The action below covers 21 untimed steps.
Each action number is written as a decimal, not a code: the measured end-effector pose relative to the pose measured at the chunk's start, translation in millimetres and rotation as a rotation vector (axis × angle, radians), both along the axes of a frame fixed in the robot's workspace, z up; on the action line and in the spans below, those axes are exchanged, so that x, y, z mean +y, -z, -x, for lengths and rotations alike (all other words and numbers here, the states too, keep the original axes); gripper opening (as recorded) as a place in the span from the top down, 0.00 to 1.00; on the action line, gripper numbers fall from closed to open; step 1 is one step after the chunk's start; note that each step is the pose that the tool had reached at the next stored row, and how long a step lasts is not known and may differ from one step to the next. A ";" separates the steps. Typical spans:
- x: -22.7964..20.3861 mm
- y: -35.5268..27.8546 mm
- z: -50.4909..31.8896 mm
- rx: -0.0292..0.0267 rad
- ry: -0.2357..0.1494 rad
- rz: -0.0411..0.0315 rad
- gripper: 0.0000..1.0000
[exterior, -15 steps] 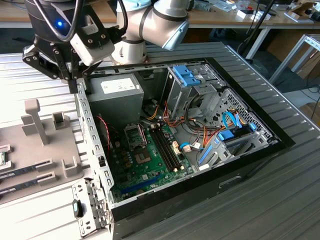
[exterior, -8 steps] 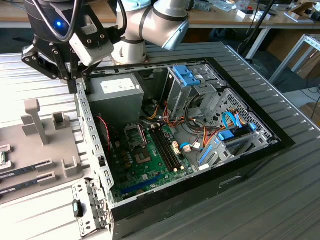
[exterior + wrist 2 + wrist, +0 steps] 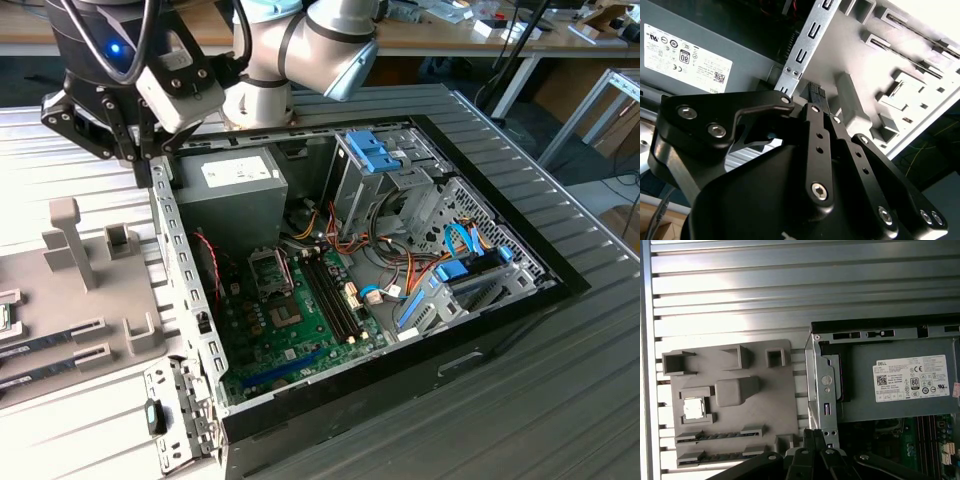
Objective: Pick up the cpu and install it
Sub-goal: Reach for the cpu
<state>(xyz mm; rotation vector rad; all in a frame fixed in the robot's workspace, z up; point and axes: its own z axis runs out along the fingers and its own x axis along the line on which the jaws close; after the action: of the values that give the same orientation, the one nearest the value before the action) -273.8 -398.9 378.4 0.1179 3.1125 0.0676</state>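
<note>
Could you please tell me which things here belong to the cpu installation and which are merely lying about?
Job in hand:
cpu, sitting in the grey holder tray
gripper, holding nothing
motherboard

Just lying about:
memory sticks in the tray
power supply
blue drive brackets
coloured cables

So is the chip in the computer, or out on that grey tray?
Out. The cpu lies flat in a square recess of the grey tray, beside the open case.
</note>
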 end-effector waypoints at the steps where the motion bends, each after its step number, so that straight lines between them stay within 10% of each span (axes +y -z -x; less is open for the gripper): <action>1: 0.0 0.1 0.3 0.0000 0.000 0.0000 0.89; 21: 0.0 0.8 3.6 0.0000 0.000 0.0000 0.89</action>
<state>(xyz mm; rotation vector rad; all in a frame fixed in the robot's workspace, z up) -277.4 -398.9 377.6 0.1180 3.1125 0.0676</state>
